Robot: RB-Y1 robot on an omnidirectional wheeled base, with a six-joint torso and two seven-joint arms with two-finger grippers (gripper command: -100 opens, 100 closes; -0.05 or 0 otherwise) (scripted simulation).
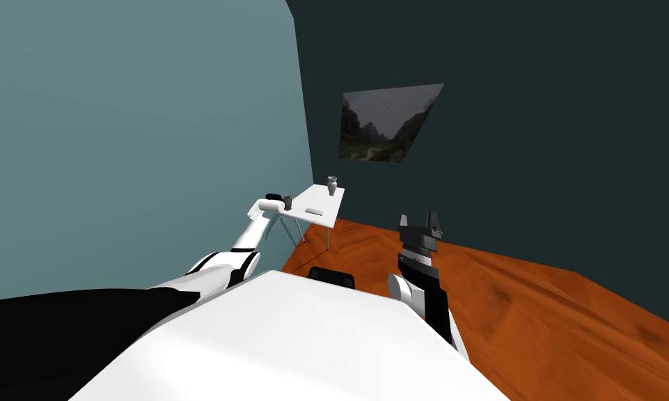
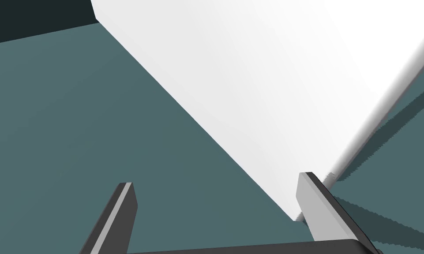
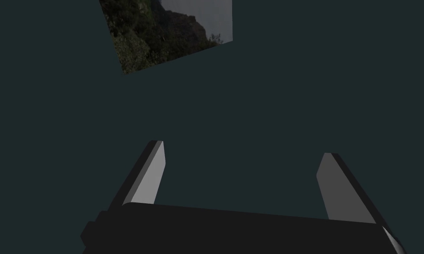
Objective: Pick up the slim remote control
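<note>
Teal-walled corner, centre frame: white bench [image 1: 329, 200]. Slim remote [image 1: 314, 211] lies flat, long axis across frame, just right of left jaws, spread wide. Right jaws, also wide, well apart.

The teal wall [image 1: 117, 125] is light, but the wall next to it [image 1: 534, 69] is very dark. The white table [image 2: 272, 79] glows bright and drops a dark shadow [image 2: 383, 128] with a jagged edge on the teal wall. The head view makes the walls lean out to the corners
</note>
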